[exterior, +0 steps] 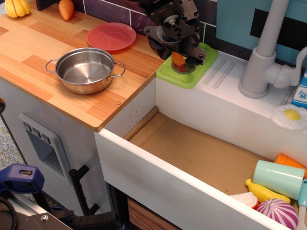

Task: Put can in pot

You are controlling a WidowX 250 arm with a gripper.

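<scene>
Even, bright indoor light falls from above; my view is sharp almost everywhere. The pot (pixel 85 70) throws back soft glare inside its bowl and casts a faint shadow on the wooden counter (pixel 29 52). My dark gripper (pixel 178 48) reads clearly, its details visible.
</scene>
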